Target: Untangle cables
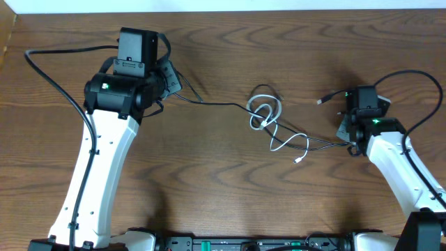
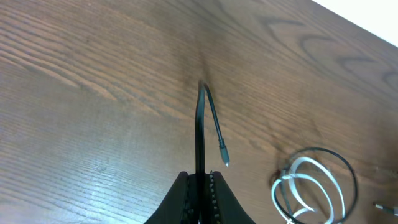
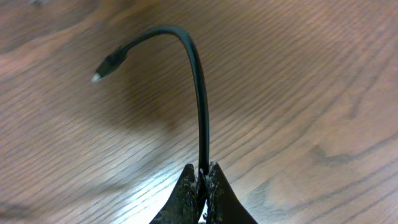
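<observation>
A white cable and thin black cables lie looped together at the table's middle. In the overhead view my left gripper sits at the far left end of a black cable. In the left wrist view it is shut on that black cable, whose free end bends over to a small plug. The white loops show at lower right. My right gripper is right of the tangle. In the right wrist view it is shut on another black cable that arcs to a plug.
The brown wooden table carries everything. Thicker black arm cables run along the far left and far right. The white cable's loose plug end lies toward the front of the tangle.
</observation>
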Action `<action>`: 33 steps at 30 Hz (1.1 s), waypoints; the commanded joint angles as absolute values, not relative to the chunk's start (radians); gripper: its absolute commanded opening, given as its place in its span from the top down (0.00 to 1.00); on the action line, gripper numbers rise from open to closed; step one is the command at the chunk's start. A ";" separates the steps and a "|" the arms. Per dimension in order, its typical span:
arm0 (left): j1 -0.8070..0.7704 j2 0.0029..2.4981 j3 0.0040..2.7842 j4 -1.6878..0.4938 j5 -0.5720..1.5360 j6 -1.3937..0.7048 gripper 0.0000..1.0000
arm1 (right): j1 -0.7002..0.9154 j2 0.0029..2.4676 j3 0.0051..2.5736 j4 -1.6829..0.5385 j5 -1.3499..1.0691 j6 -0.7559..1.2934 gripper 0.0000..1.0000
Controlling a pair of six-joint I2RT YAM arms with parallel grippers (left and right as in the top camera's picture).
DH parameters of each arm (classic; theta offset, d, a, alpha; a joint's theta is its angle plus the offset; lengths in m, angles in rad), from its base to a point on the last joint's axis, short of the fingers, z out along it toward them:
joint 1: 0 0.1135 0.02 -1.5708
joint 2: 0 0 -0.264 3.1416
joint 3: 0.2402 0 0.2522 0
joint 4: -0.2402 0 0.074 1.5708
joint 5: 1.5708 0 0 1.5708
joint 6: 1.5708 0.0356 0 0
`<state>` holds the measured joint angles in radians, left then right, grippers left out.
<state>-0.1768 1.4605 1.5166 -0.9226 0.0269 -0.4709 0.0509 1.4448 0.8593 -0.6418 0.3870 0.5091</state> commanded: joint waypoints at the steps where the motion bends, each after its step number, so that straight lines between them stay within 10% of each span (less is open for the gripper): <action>1: -0.139 1.449 1.538 -0.903 0.025 -0.458 0.92 | -0.004 1.447 0.873 -0.643 0.444 0.527 0.99; 7: -0.058 1.410 1.538 -0.873 0.041 -0.523 0.92 | -0.108 1.445 0.873 -0.625 0.360 0.530 0.92; 12: -0.063 1.414 1.531 -0.879 0.264 -0.537 0.92 | -0.107 1.444 0.873 -0.412 -0.498 0.241 0.34; 15: -0.092 1.431 1.512 -0.898 0.269 -0.491 0.92 | -0.067 1.444 0.873 -0.349 -0.636 0.242 0.22; 20: -0.123 1.460 1.493 -0.930 0.216 -0.453 0.83 | 0.037 1.444 0.873 -0.367 -0.563 0.237 0.17; 24: -0.140 1.506 1.493 -0.939 0.223 -0.446 0.32 | 0.117 1.444 0.873 -0.417 -0.444 0.237 0.15; 33: -0.329 1.582 1.492 -0.953 0.247 -0.396 0.27 | 0.212 1.444 0.873 -0.569 -0.331 0.231 0.17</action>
